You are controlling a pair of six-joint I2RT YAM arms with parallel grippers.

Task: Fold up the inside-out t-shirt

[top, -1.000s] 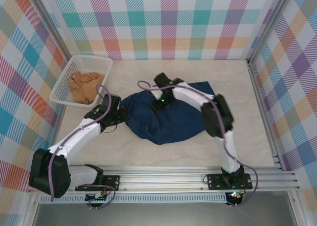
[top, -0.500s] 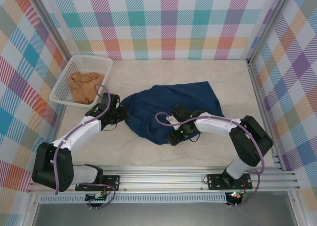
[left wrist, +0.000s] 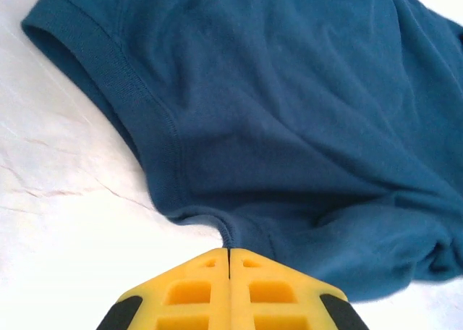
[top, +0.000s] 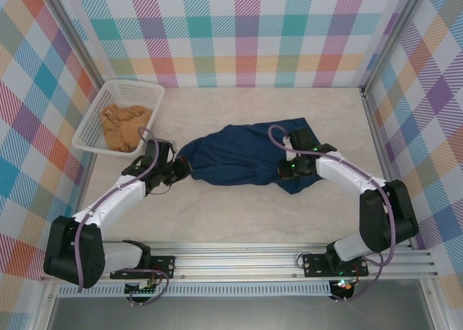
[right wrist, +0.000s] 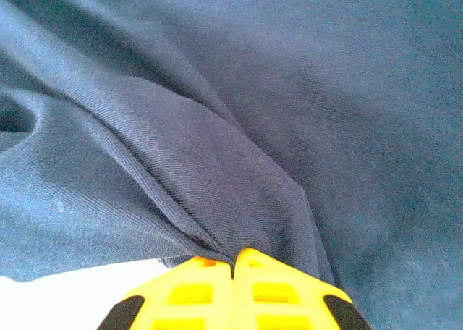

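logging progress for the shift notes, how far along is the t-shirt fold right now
Early. Done: the navy t-shirt lies drawn out long on the table. In hand: the left gripper is shut on cloth at its left end, the right gripper on a ridge near its right end. Left: it looks rumpled with no neat fold, so flattening and folding remain.

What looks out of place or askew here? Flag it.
The navy t-shirt lies rumpled and lopsided, drawn into a creased band between the left gripper and right gripper, each shut on its cloth. The tan-orange garment sits crumpled in the white basket; nothing spilled.
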